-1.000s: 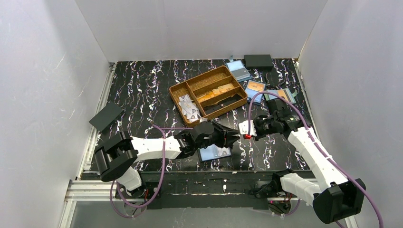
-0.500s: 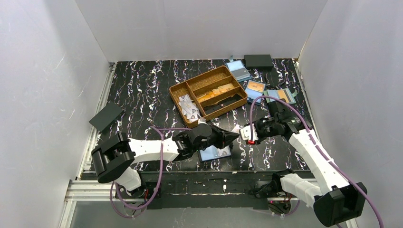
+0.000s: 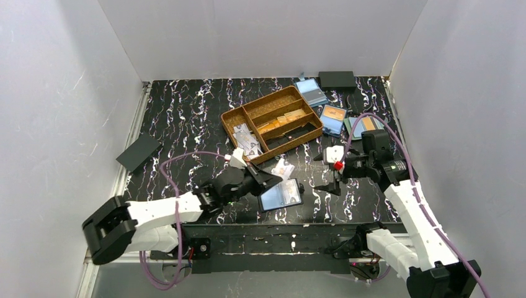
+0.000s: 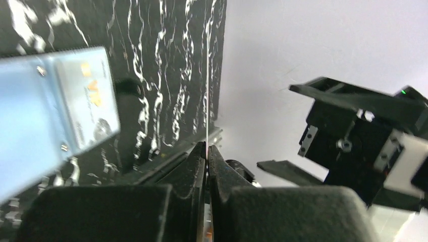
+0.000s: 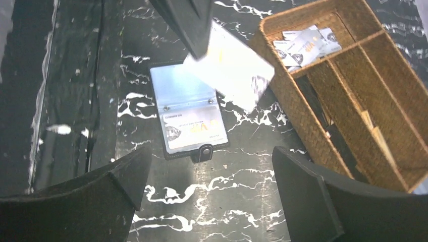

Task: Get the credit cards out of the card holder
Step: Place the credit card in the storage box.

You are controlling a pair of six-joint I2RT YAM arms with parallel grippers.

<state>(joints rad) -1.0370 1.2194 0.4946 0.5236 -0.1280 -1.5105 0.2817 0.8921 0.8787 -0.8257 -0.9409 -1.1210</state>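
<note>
Left gripper [image 4: 207, 151] pinches 1 card [image 5: 229, 70] by an edge, mid-frame beside tray [image 5: 298, 101] | holder [image 5: 180, 89] lies open lower centre, 2nd card [image 5: 194, 130] in its pocket | right gripper [image 5: 209, 161] spread, empty | I should keep the pinch tight, carry level, release only over the tray's card bay.

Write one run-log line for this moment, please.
left fingers: shut on pale plastic credit card | right fingers: open, empty | black bifold card holder: open on black marbled table | second pale card: inside holder
</note>
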